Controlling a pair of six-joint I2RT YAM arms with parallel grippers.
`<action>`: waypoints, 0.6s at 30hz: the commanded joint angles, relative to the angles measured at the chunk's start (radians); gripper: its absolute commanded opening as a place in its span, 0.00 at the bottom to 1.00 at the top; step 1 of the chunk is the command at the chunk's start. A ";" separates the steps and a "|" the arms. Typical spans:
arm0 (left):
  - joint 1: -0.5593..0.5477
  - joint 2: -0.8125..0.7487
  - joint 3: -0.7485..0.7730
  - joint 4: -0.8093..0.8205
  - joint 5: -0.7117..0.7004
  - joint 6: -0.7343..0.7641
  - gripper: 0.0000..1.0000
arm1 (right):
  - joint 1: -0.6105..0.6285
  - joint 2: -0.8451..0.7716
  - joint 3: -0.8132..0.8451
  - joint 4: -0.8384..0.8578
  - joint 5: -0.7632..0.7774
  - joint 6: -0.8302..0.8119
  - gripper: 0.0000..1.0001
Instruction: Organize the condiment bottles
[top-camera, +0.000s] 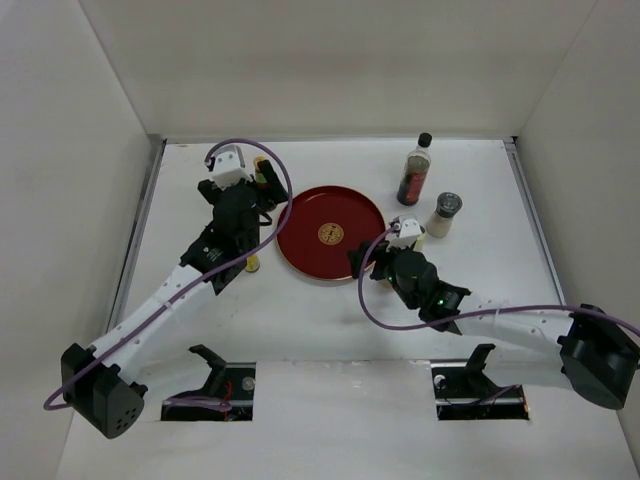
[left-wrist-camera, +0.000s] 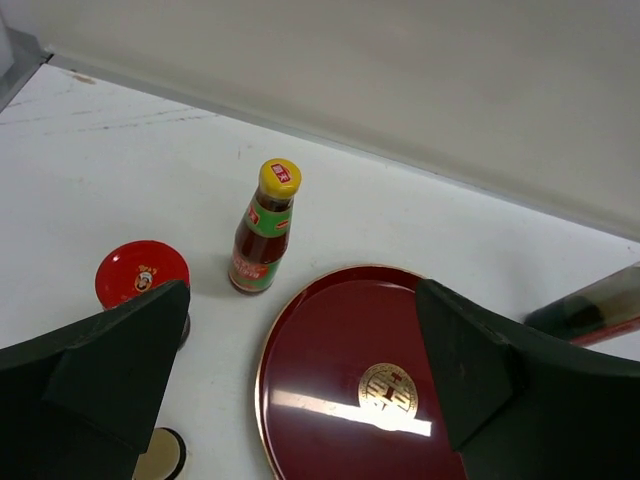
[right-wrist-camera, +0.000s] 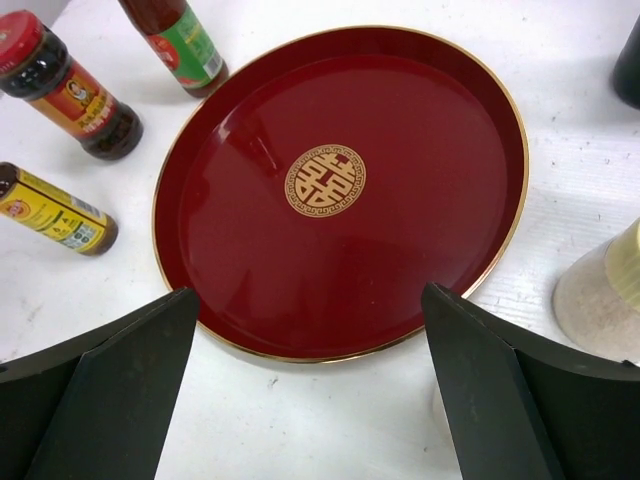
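The round red tray (top-camera: 331, 232) with a gold emblem lies mid-table. My left gripper (top-camera: 264, 190) is open and empty over the tray's left rim (left-wrist-camera: 262, 380). Beside it stand the green-labelled yellow-capped bottle (left-wrist-camera: 265, 230) and the red-lidded bottle (left-wrist-camera: 142, 275). My right gripper (top-camera: 362, 258) is open and empty over the tray's near rim (right-wrist-camera: 300, 355). A yellow-labelled bottle (right-wrist-camera: 55, 210) stands left of the tray. The tall dark-sauce bottle (top-camera: 415, 170) and a grey-topped shaker (top-camera: 444, 214) stand right of the tray. A cream shaker (right-wrist-camera: 600, 300) stands close to my right finger.
White walls close the table at the back and both sides. A pale round top with a dark rim (left-wrist-camera: 160, 455) shows at the bottom edge of the left wrist view. Two dark slots (top-camera: 210, 385) sit in the near table edge by the arm bases.
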 joint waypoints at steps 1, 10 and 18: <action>0.019 -0.017 -0.023 0.053 0.010 0.029 1.00 | -0.003 -0.040 -0.003 0.079 -0.008 0.007 1.00; 0.066 0.046 0.008 0.146 0.017 0.086 1.00 | 0.000 -0.034 0.014 0.040 -0.024 0.007 0.08; 0.139 0.254 0.161 0.137 0.120 0.083 0.48 | -0.003 -0.046 0.019 0.039 -0.096 0.013 0.13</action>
